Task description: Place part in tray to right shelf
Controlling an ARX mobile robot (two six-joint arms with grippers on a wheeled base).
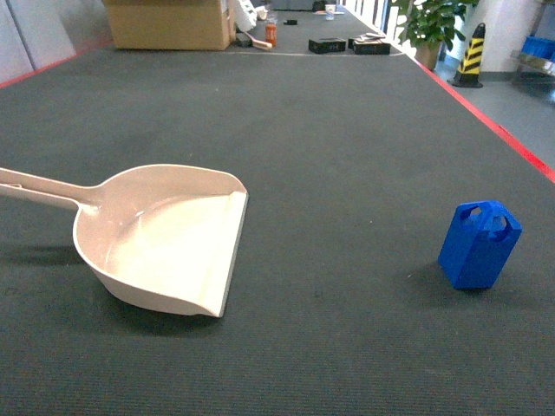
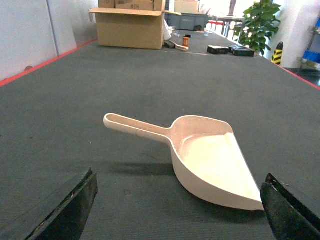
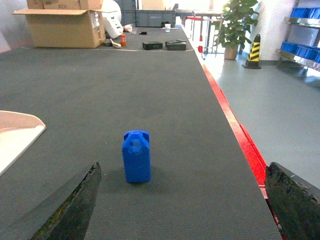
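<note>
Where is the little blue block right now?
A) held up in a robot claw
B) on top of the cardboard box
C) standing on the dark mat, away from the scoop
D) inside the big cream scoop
C: the blue block stands upright on the dark mat, well to the right of the cream scoop, which holds nothing, and no claw touches it.

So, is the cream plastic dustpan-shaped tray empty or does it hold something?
Empty: the cream plastic tray shows only its bare inside; the small blue block stands apart.
</note>
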